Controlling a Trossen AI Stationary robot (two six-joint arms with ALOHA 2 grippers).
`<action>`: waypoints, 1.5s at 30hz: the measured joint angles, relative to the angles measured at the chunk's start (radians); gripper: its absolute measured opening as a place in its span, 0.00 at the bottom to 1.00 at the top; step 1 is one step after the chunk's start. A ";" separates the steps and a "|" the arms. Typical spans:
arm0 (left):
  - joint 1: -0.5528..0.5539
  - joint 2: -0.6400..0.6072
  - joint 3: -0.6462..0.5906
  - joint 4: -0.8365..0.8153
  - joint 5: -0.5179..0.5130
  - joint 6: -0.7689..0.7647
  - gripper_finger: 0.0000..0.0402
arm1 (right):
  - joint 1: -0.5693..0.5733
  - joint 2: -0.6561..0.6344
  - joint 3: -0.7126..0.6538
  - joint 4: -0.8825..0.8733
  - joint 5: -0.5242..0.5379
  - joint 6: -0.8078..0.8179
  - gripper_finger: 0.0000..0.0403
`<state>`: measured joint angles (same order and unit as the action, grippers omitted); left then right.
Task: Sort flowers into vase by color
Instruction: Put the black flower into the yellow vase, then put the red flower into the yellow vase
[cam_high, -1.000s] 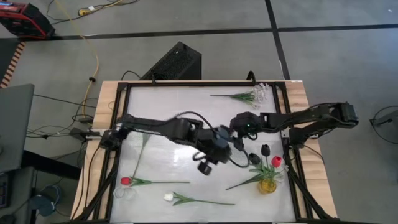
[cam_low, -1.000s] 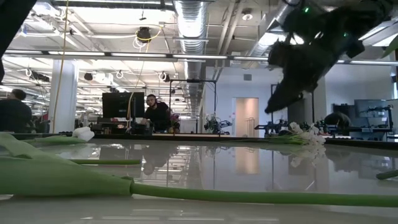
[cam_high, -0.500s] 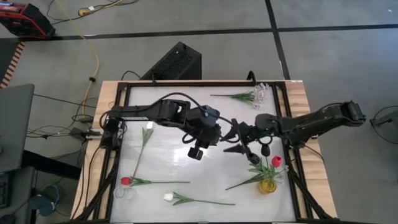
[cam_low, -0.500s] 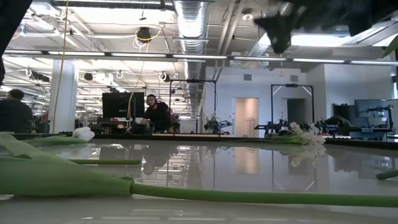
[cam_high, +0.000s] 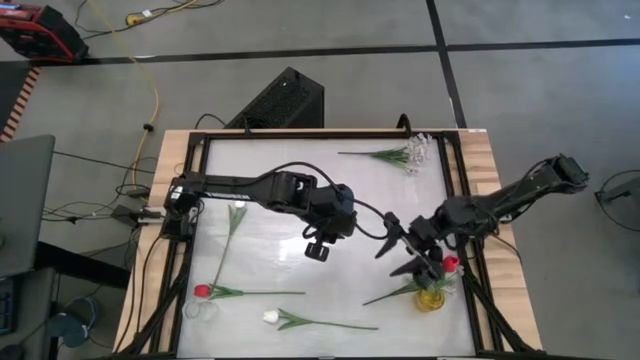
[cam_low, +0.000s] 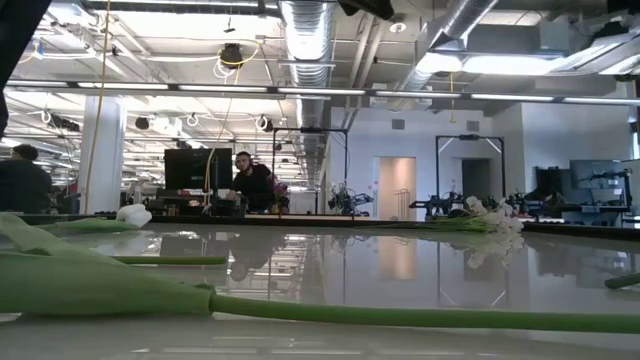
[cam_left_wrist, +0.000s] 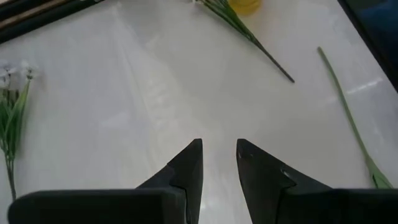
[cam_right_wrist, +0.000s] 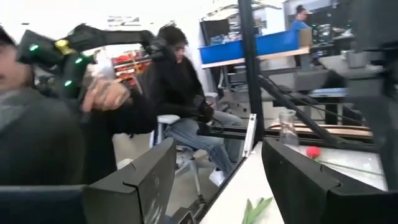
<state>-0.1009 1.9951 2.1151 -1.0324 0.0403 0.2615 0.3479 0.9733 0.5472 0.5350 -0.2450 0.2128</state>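
Note:
The yellow vase (cam_high: 432, 297) stands near the table's right near corner with a red tulip (cam_high: 447, 263) in it and green leaves (cam_high: 395, 290) trailing out. My right gripper (cam_high: 392, 255) hovers just left of it, open and empty, and covers the dark tulips. My left gripper (cam_high: 317, 249) hangs over the bare table middle, fingers (cam_left_wrist: 193, 155) slightly apart, holding nothing. Lying flat on the table are a white tulip (cam_high: 238, 203), a red tulip (cam_high: 202, 291), another white tulip (cam_high: 270, 316) and a white sprig (cam_high: 415, 152).
A clear glass vase (cam_high: 198, 309) sits by the red tulip at the left near side. The black frame (cam_high: 455, 200) rims the table. In the low view a green stem (cam_low: 350, 315) lies across the foreground. People sit in the room beyond (cam_right_wrist: 180, 93).
My right gripper has drawn back from the table middle toward the near right, ending beside the yellow vase and over the dark tulips. My left gripper has shifted a little toward the far left edge. My right gripper has risen out of the low view.

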 joint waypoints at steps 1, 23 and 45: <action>0.000 -0.002 -0.005 0.000 0.000 0.000 0.22 | 0.008 -0.005 0.000 -0.004 0.010 -0.012 0.66; 0.015 -0.026 -0.023 -0.105 0.073 -0.013 0.22 | -0.087 -0.098 0.216 -0.325 0.221 -0.035 0.66; -0.007 -0.854 -1.193 0.664 -0.116 -0.343 0.22 | -0.162 -0.121 0.265 -0.766 0.386 0.134 0.66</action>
<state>-0.1074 1.1414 0.9223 -0.3686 -0.0755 -0.0813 0.1859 0.8523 0.8124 -0.2312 0.1410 0.3469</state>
